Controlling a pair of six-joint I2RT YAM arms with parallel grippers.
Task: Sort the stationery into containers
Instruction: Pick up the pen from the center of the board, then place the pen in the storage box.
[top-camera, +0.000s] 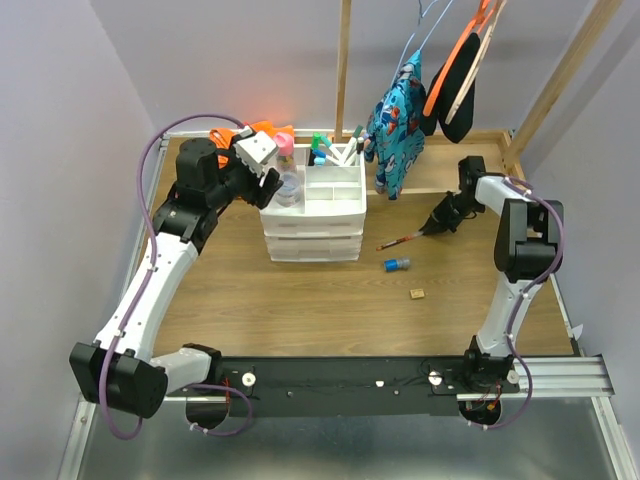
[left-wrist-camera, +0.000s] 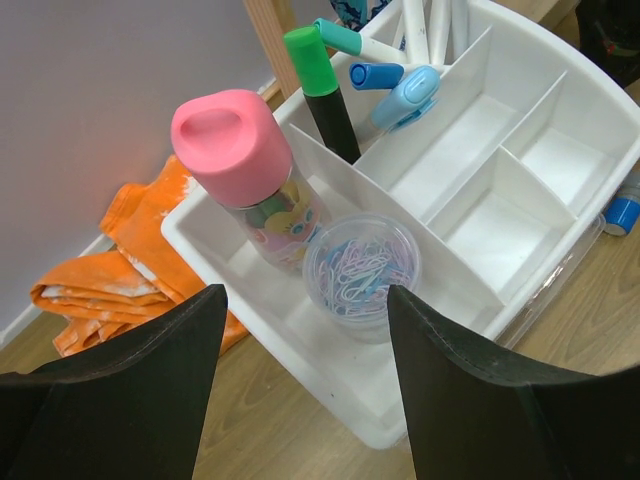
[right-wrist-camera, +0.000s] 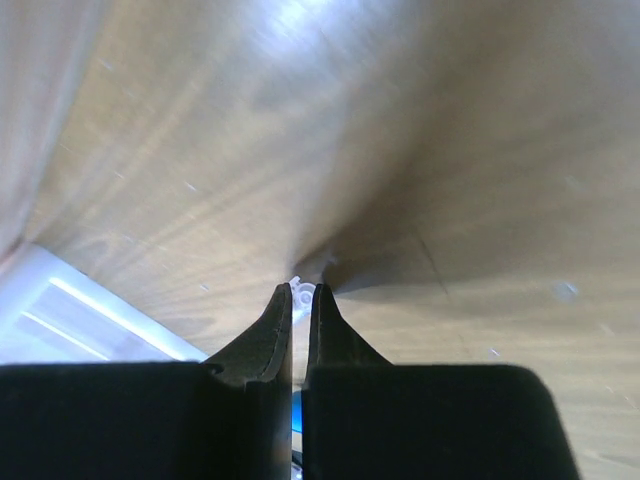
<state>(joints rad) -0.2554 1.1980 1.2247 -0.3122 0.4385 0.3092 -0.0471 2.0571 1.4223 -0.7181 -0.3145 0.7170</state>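
Left gripper (left-wrist-camera: 305, 300) gapes wide above the paperclip jar (left-wrist-camera: 362, 270) in the drawer unit (left-wrist-camera: 480, 230); right of the unit, right gripper (right-wrist-camera: 301, 292) pinches a marker (top-camera: 400, 241).

The left gripper (left-wrist-camera: 305, 300) hangs over the near corner of the white divided tray (left-wrist-camera: 560, 155), its black fingers (left-wrist-camera: 130, 390) spread wide. Below them, in the tray, sits a clear round jar of pastel paper clips (left-wrist-camera: 362, 270), just beside a pink-capped bottle (left-wrist-camera: 235, 160) with a coloured cartoon print. In the next compartment a green-capped black highlighter (left-wrist-camera: 325, 95) stands upright by blue-capped markers (left-wrist-camera: 378, 75). An orange cloth (left-wrist-camera: 110, 270) lies crumpled outside the tray.
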